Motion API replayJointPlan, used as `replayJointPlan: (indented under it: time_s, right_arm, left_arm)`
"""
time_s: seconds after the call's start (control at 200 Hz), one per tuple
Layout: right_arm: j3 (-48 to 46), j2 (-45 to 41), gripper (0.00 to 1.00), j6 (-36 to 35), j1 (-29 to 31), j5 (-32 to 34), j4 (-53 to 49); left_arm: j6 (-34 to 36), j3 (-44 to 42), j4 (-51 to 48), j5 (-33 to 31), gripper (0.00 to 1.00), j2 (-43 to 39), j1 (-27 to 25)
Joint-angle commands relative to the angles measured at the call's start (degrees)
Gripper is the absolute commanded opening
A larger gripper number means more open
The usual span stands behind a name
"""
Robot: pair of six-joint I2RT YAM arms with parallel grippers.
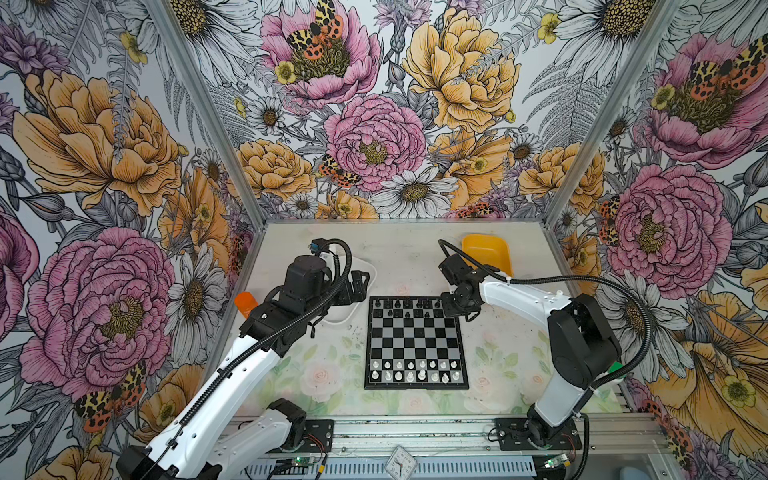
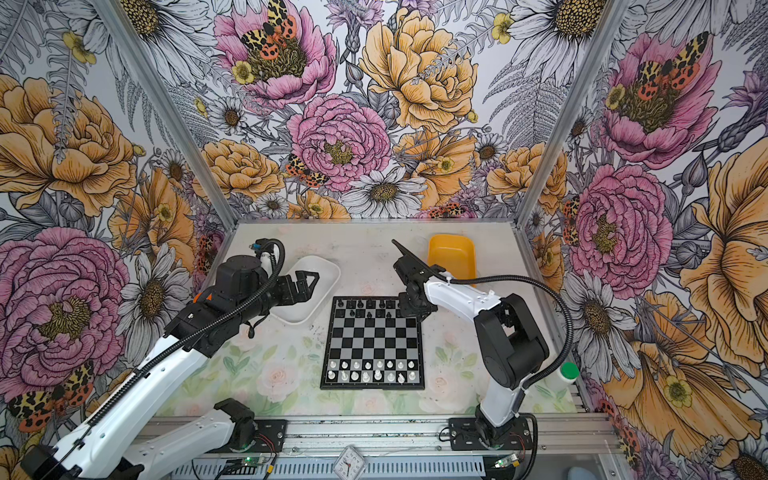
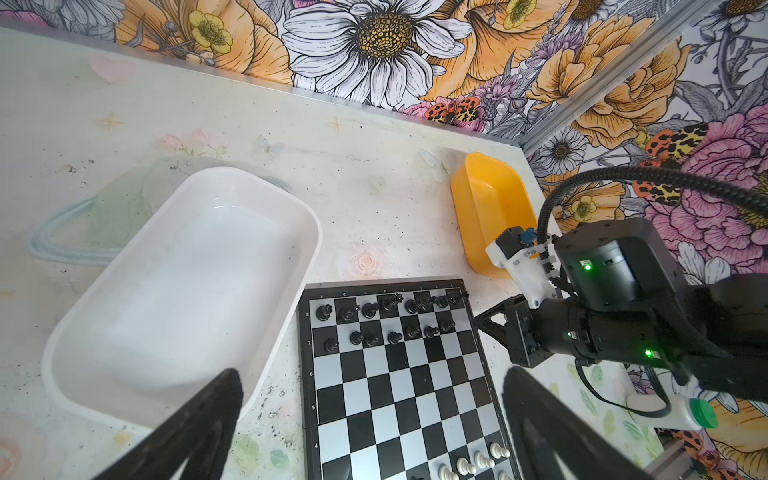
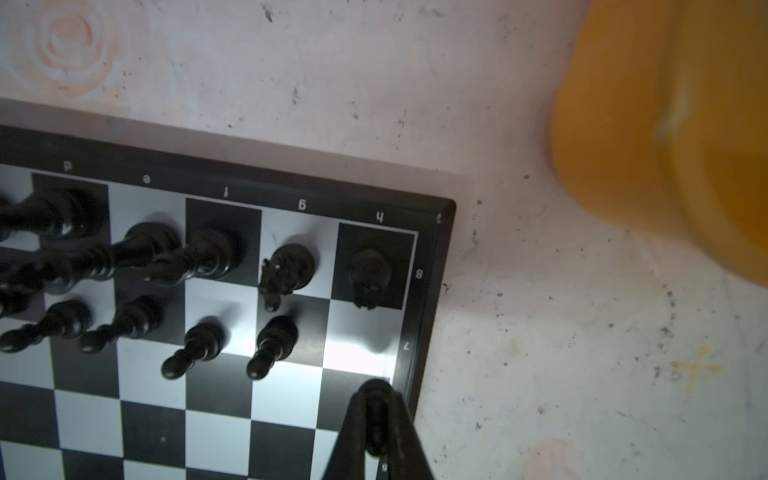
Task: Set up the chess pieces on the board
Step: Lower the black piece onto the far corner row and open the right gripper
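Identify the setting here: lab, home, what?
Probably an enclosed robot test cell: floral-papered walls, a left arm and right arm bolted to an aluminium rail, a chessboard staged on the table.

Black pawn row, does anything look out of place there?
Yes: the h7 square, in front of the corner rook, is bare, so that row is one short. The right gripper is shut on a black piece beside it.

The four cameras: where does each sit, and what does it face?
Both top views: high up front, looking down at the board; left arm, right arm show.
Left wrist: looks past the open left pincer at white tub, board, yellow tub, right arm.
Right wrist: close above the board's corner; right pincer shut on a black piece.
Wrist views share board, yellow tub.
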Motion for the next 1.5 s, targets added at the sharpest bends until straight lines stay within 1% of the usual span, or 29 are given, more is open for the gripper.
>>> replayJointPlan:
  time_s: [0.0, 0.44, 0.615, 0.946, 1.066, 1.156, 1.281, 1.401, 1.496]
  right_arm:
    - [2.09, 1.04, 0.07, 1.03, 0.54, -0.50, 1.63]
    - [3.56, 4.32, 0.07, 0.68, 0.94, -0.79, 2.30]
    - [3.76, 4.73, 0.10, 0.33, 0.94, -0.79, 2.30]
    - [2.79, 4.69, 0.11, 0.50, 1.11, -1.20, 2.22]
    - [2.70, 4.69, 0.15, 0.63, 1.11, -1.05, 2.21]
    - [2.70, 4.60, 0.21, 0.59, 1.11, -0.89, 2.21]
    - [2.62, 4.34, 0.25, 0.59, 1.11, -0.61, 2.21]
    - [2.70, 4.01, 0.26, 0.59, 1.11, -0.59, 2.12]
    - [2.86, 2.88, 0.33, 0.59, 1.11, -0.57, 2.04]
  left_arm:
    - [1.63, 2.10, -0.34, 0.19, 0.99, 1.11, 0.96]
    - [1.97, 2.17, -0.52, 0.66, 0.99, 0.58, 1.76]
    - [1.70, 1.63, -0.67, 0.49, 0.99, -0.35, 1.87]
    - [1.57, 1.36, -1.04, 0.43, 0.99, -0.84, 2.02]
    - [1.70, 1.46, -1.04, 0.62, 0.99, -0.68, 1.98]
    - [1.79, 1.37, -0.96, 0.62, 0.99, -0.76, 2.02]
    - [1.79, 1.26, -1.04, 0.54, 0.99, -1.03, 2.11]
    - [1.79, 1.36, -1.13, 0.62, 0.99, -1.15, 2.28]
    - [1.88, 1.46, -1.20, 0.54, 0.99, -1.21, 2.37]
